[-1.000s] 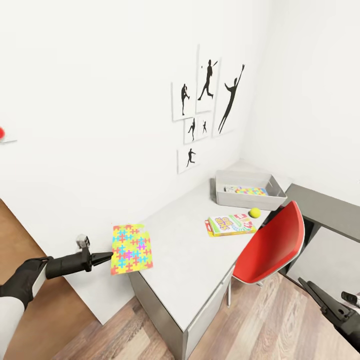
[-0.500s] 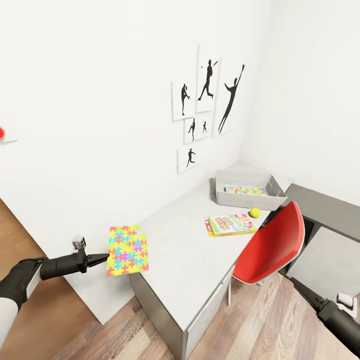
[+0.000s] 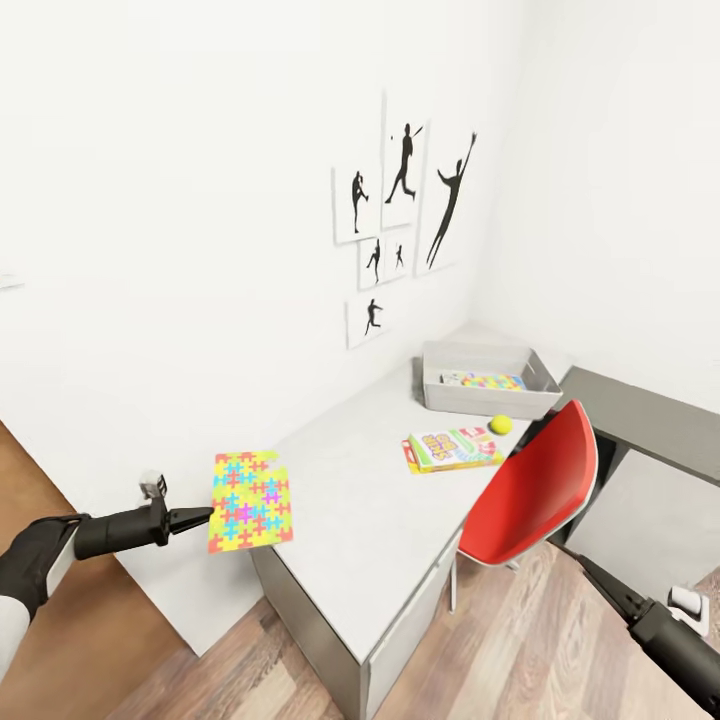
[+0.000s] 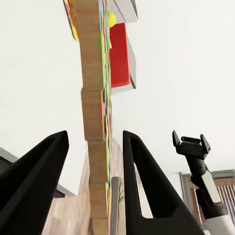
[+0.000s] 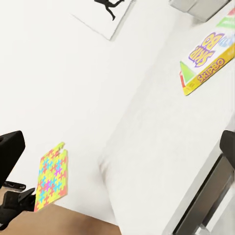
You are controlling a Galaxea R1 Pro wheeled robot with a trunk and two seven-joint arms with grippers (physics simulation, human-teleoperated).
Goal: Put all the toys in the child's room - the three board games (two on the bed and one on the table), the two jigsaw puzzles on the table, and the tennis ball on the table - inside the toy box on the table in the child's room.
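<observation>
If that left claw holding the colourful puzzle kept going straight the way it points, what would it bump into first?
Probably the near end of the long pale grey-white desk. The left claw points right, across it, gripping the flat bright jigsaw puzzle square by its edge. Depth is unclear, so the puzzle might pass above the top.

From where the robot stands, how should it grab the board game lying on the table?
Grip the board game by a long edge, coming from above. It lies flat and thin on the table, beside the tennis ball, so a top-down pinch across its narrow width looks most workable.
</observation>
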